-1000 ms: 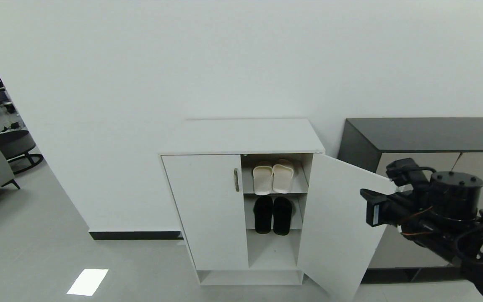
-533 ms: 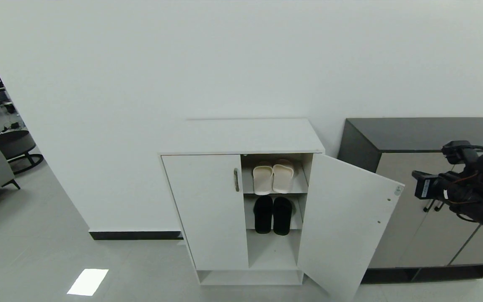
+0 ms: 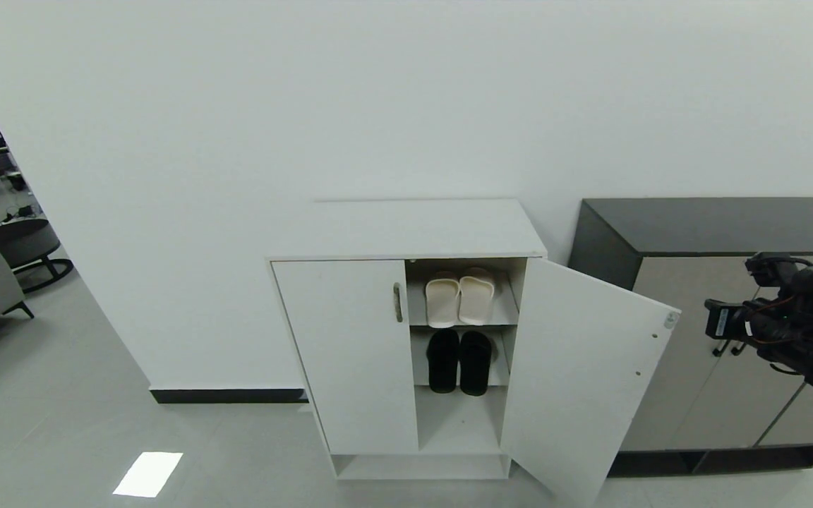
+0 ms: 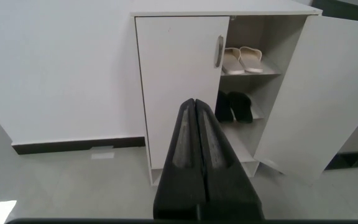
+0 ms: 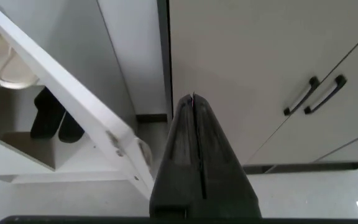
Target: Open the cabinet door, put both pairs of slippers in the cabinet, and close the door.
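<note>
White two-door wooden cabinet (image 3: 406,229) stands against the pale wall, on the grey floor (image 3: 53,416).

- Cabinet's left door (image 3: 343,353): shut, with a slim metal handle (image 3: 397,302) on its inner edge.
- Cabinet's right door (image 3: 579,374): swung wide, inner face showing, free edge pointing away from the cabinet toward the dark-topped sideboard with glossy grey doors (image 3: 717,226) that stands just beside the cabinet's right side.
- Pair of cream foam slippers (image 3: 460,298): inside the cabinet on the top shelf, side by side, behind the open half.
- Pair of black slippers (image 3: 459,361): inside the cabinet one shelf lower, directly under the cream pair, also side by side.
- Cabinet's lowest compartment sits beneath the black pair.

Right tool (image 5: 193,102): clenched with fingers pressed flat together, nothing between them. It hangs past the free edge of the cabinet's open door, apart from it, in front of the sideboard's two dark pulls (image 5: 319,94).

Left tool (image 4: 195,106): likewise clenched and carrying nothing. It sits well out in front of the cabinet, pointed at the shut left door and touching nothing.
</note>
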You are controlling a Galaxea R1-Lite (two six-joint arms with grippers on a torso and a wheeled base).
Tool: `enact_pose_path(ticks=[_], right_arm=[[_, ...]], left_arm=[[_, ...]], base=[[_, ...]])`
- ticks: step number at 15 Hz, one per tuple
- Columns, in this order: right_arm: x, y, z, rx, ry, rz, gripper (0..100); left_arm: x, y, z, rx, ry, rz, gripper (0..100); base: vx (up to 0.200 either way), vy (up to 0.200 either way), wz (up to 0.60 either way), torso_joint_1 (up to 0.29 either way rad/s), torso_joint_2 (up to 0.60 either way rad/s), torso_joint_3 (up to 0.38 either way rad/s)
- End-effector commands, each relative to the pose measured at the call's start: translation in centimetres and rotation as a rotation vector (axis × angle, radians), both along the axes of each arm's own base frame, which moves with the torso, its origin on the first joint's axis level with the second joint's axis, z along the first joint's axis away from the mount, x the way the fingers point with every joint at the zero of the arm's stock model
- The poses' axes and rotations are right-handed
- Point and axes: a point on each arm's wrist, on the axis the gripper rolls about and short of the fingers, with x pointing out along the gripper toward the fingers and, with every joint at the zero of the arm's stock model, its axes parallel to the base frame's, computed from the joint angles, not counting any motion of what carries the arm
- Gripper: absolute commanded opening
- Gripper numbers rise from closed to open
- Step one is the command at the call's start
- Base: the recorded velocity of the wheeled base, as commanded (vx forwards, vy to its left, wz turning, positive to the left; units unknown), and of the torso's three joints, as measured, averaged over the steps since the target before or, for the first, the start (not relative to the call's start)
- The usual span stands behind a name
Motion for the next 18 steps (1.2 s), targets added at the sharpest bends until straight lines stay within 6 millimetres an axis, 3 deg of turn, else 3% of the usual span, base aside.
enact_pose_path(ticks=[1, 13, 15, 18], right_arm=[[0.4, -0.2, -1.2, 0.005, 0.03, -0.001, 0], [1.1, 1.5, -2.4, 0.025, 0.057, 0.099, 0], [-0.4, 2.7, -2.1, 0.033, 0.067, 0.157, 0], [-5.3, 7.0, 0.6, 0.05, 0.043, 0.372, 0]], left_arm=[[0.0, 0.0, 0.0, 0.0, 0.001, 0.0, 0], [0.0, 0.0, 0.0, 0.003, 0.001, -0.001, 0], [0.0, 0.0, 0.0, 0.003, 0.001, -0.001, 0], [0.0, 0.0, 0.0, 0.003, 0.001, -0.001, 0]], base=[[0.0, 0.0, 0.0, 0.0, 0.0, 0.0], [0.0, 0.0, 0.0, 0.0, 0.0, 0.0], [0.0, 0.0, 0.0, 0.0, 0.0, 0.0], [0.0, 0.0, 0.0, 0.0, 0.0, 0.0]])
